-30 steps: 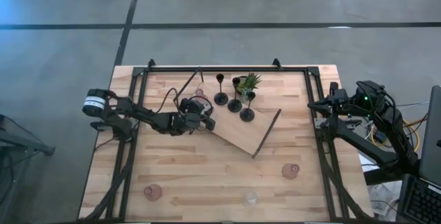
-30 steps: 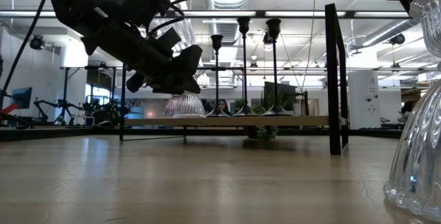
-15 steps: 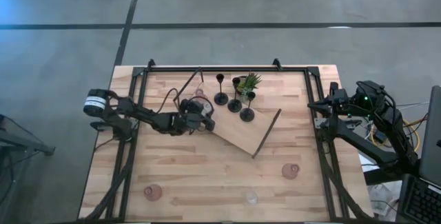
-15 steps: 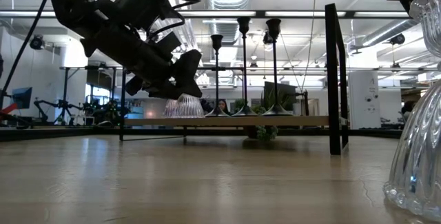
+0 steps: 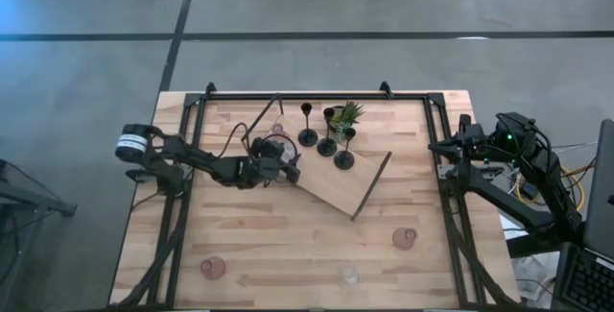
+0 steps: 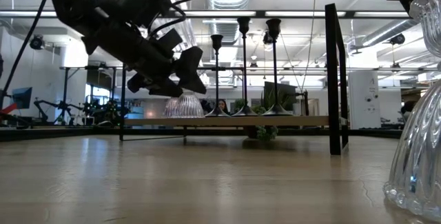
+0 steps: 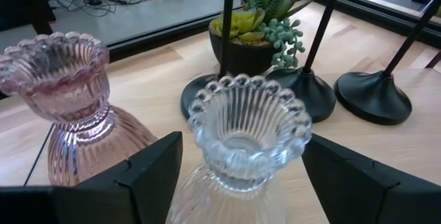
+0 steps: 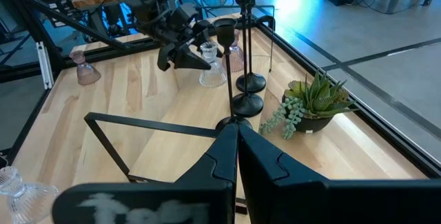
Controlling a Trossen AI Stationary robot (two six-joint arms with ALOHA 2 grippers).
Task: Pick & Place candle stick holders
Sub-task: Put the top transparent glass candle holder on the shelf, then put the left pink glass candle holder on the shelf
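- Left claw point(image 7: 238, 182) spread wide, one finger point(image 7: 148, 172) each side of clear glass cup point(image 7: 244, 138), not gripping it.
- Clear cup upright on wooden board point(image 5: 331, 189), near its left end.
- Pink cup point(image 7: 76, 114) just beside clear one, also on board.
- 3 black stick holders point(image 5: 327, 135) upright on board by small plant point(image 5: 349, 113).
- Right claw point(image 8: 236, 156) clenched shut, empty, parked at table's right edge.
- 3 more cups at front of table point(image 5: 278, 245): pink point(image 5: 212, 268), clear point(image 5: 349, 276), pink point(image 5: 405, 238).

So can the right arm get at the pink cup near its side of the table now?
Probably yes: the pink cup stands alone on bare table, and the right end effector waits nearby, unobstructed.
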